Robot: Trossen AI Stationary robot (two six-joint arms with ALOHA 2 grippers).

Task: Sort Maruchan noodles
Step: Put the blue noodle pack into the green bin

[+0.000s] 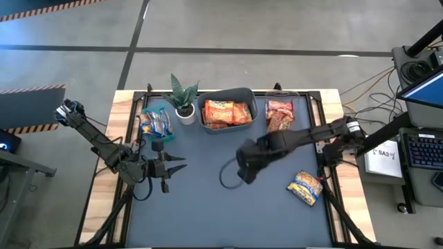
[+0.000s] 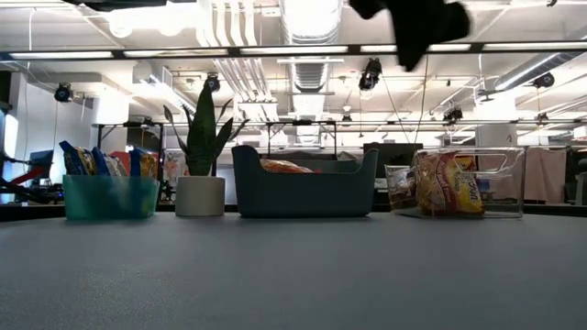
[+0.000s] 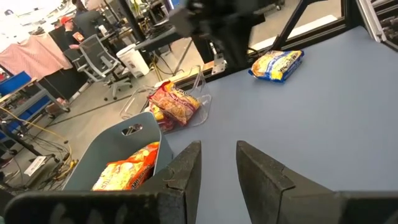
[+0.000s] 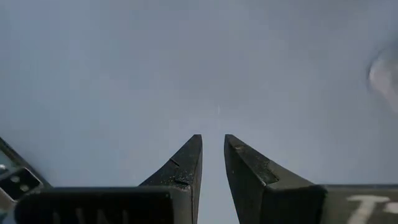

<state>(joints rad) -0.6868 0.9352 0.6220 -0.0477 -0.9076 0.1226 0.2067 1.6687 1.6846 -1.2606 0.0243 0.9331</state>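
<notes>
High view: a dark blue-grey bench (image 1: 208, 207) is seen from above. Along the far edge, a teal bin (image 1: 156, 124) with silver-blue-yellow packets (image 1: 155, 122), a potted plant (image 1: 183, 97), a dark grey tub (image 1: 227, 108) with orange-yellow packets (image 1: 226, 113), and a clear bin (image 1: 280, 114) with red-and-white packets (image 1: 279, 115) are lined up. One loose yellow packet (image 1: 305, 187) is left lying on the bench near the right edge, apart from the bins. The left pincer (image 1: 174, 166) is held over the left part of the bench, nothing in it. The right pincer (image 1: 242, 174) is held over mid-bench, well apart from the loose packet.

Low view: the teal bin (image 2: 110, 196), the plant (image 2: 202, 156), the grey tub (image 2: 304, 183) and the clear bin (image 2: 459, 183) are seen in a row at the back. A dark arm part (image 2: 413, 23) is seen at the top; it is the right arm.

Left wrist view: the left pincer (image 3: 217, 162) is seen with a narrow gap, empty. The grey tub (image 3: 118, 155), the clear bin (image 3: 174, 106) and the loose packet (image 3: 277, 64) are seen beyond it.

Right wrist view: the right pincer (image 4: 211, 155) is seen with a narrow gap, empty, over bare bench (image 4: 186, 62).
</notes>
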